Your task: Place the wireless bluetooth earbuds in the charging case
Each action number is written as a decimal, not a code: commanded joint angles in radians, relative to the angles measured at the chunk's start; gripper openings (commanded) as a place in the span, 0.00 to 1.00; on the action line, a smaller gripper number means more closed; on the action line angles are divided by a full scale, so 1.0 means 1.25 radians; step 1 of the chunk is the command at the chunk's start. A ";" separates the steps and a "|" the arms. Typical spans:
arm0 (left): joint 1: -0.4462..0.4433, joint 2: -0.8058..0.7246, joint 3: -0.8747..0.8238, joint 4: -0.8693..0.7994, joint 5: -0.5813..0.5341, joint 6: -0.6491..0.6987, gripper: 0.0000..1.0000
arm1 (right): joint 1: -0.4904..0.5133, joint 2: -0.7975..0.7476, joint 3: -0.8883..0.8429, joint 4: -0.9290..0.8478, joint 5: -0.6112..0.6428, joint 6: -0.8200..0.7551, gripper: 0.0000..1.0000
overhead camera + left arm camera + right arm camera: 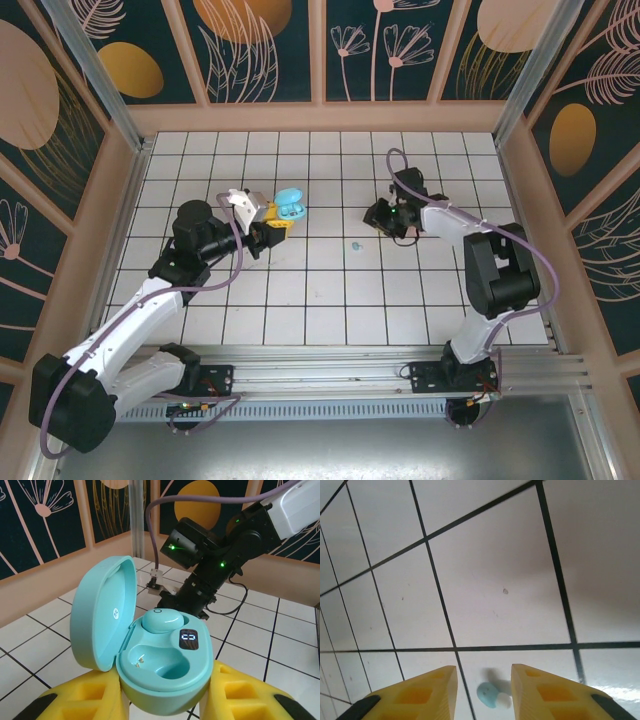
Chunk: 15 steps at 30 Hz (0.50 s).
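My left gripper (167, 700) is shut on the base of an open light teal charging case (170, 672), its yellow fingers (90, 700) on either side. The lid (102, 612) stands up to the left. One teal earbud (162, 620) sits in the far socket; the near socket (172, 660) is empty. In the top view the case (290, 205) is left of centre, held by the left gripper (277, 224). A second teal earbud (489, 695) lies on the tile between the spread fingers of my open right gripper (484, 687), touching neither. From above this earbud (356, 245) lies below-left of the right gripper (381, 214).
A white tiled table (330, 300) with black grid lines is enclosed by wooden walls (320, 115). The right arm (210, 555) with its purple cable hangs just beyond the case in the left wrist view. A metal rail (330, 365) runs along the near edge.
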 commanded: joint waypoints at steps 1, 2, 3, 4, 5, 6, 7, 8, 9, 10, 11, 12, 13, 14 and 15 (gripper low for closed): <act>-0.003 0.004 0.023 0.037 0.002 0.018 0.21 | 0.004 0.009 0.041 -0.060 -0.042 -0.150 0.31; -0.003 0.004 0.022 0.038 0.002 0.018 0.21 | 0.012 0.017 0.060 -0.083 -0.026 -0.189 0.30; -0.002 0.005 0.023 0.038 0.002 0.017 0.21 | 0.023 0.026 0.077 -0.104 -0.006 -0.225 0.30; -0.002 0.005 0.022 0.039 0.001 0.016 0.21 | 0.041 0.034 0.097 -0.131 0.025 -0.262 0.29; -0.003 0.005 0.022 0.039 0.002 0.016 0.21 | 0.065 0.042 0.120 -0.159 0.070 -0.290 0.30; -0.003 0.005 0.023 0.039 0.001 0.015 0.21 | 0.086 0.049 0.137 -0.180 0.108 -0.307 0.30; -0.003 0.004 0.022 0.038 0.001 0.015 0.21 | 0.112 0.057 0.156 -0.199 0.148 -0.319 0.30; -0.003 0.005 0.022 0.037 -0.002 0.016 0.21 | 0.134 0.065 0.173 -0.216 0.177 -0.323 0.30; -0.002 0.002 0.022 0.034 -0.003 0.017 0.21 | 0.151 0.074 0.186 -0.227 0.195 -0.324 0.30; -0.002 0.002 0.023 0.033 -0.004 0.018 0.21 | 0.169 0.084 0.198 -0.239 0.214 -0.324 0.29; -0.002 0.001 0.022 0.033 -0.005 0.018 0.21 | 0.183 0.095 0.207 -0.248 0.227 -0.325 0.29; -0.002 0.001 0.022 0.033 -0.003 0.017 0.21 | 0.192 0.103 0.213 -0.254 0.237 -0.329 0.29; -0.003 0.000 0.020 0.033 -0.002 0.017 0.21 | 0.209 0.114 0.220 -0.261 0.247 -0.335 0.29; -0.002 -0.001 0.018 0.032 -0.001 0.017 0.21 | 0.220 0.122 0.226 -0.267 0.259 -0.341 0.28; -0.003 -0.002 0.017 0.032 0.001 0.016 0.21 | 0.228 0.133 0.232 -0.275 0.269 -0.344 0.28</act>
